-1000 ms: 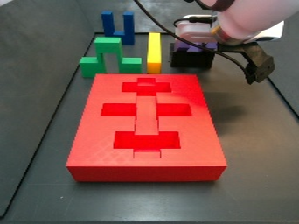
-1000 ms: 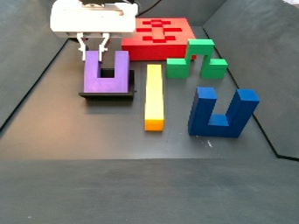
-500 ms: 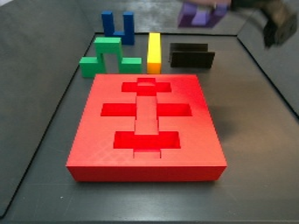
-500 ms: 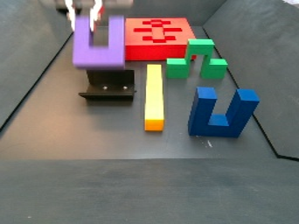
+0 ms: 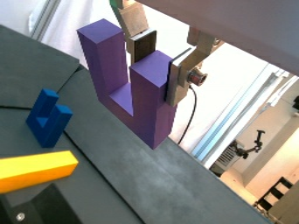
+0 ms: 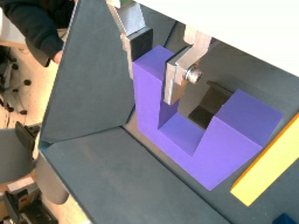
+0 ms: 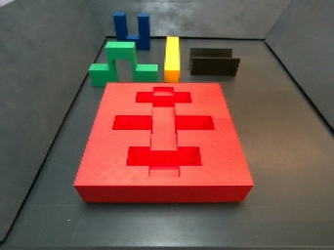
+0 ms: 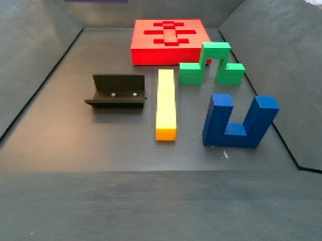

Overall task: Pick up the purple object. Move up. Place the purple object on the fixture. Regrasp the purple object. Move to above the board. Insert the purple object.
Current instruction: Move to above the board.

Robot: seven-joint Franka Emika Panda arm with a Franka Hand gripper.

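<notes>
In both wrist views the gripper clamps one prong of the purple object, lifted clear of the floor. The fixture stands bare, and in a side view only a purple sliver shows at the frame's upper edge.

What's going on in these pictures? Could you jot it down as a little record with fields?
Gripper: out of both side views, seen only in the wrist views, shut on one prong of the purple object
Purple object: held off the floor, prongs pointing up
Fixture: empty, on the floor beside the yellow bar
Board: red, slots all empty
Other blocks: green arch block and blue block, both untouched
</notes>
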